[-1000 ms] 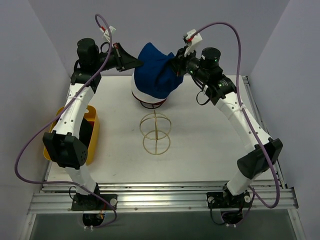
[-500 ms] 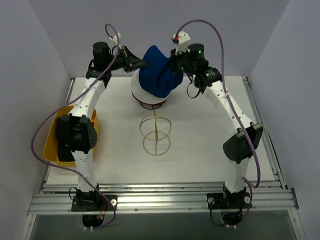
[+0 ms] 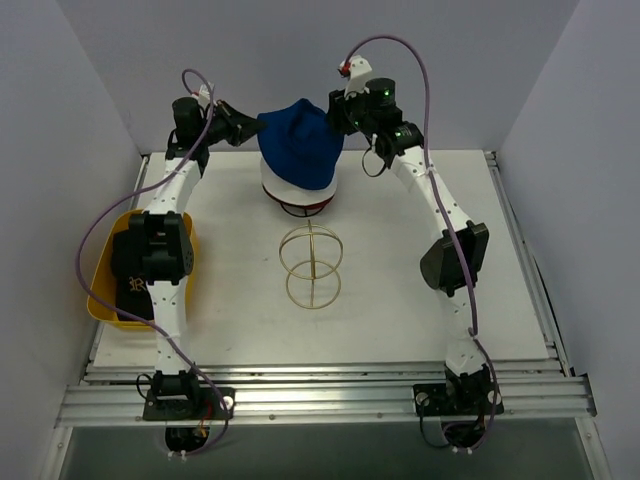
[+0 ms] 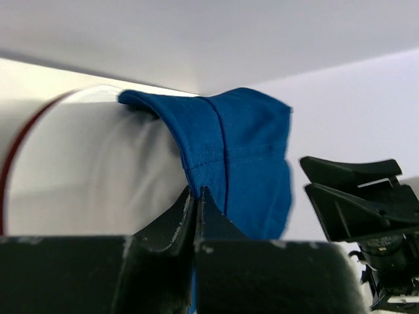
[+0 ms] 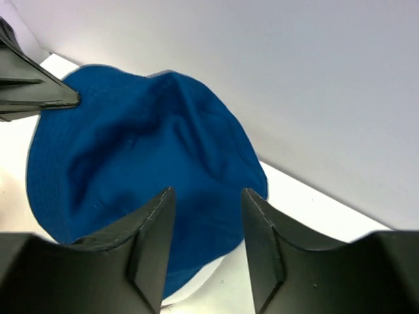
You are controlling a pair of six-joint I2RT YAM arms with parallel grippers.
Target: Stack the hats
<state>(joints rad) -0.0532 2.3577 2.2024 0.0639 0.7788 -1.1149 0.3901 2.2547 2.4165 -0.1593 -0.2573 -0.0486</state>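
Blue hat (image 3: 298, 143) spread; tub (image 3: 103, 262) holds dark item (image 3: 133, 290).

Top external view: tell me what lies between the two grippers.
In the top external view the blue fabric hat fills that gap, draped over a white hat. The left gripper pinches its edge; the right gripper is open beside it.

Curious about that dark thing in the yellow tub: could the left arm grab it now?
Probably not yet: the left gripper is shut on the brim of the blue hat, so it must let go first. The yellow tub itself looks open.
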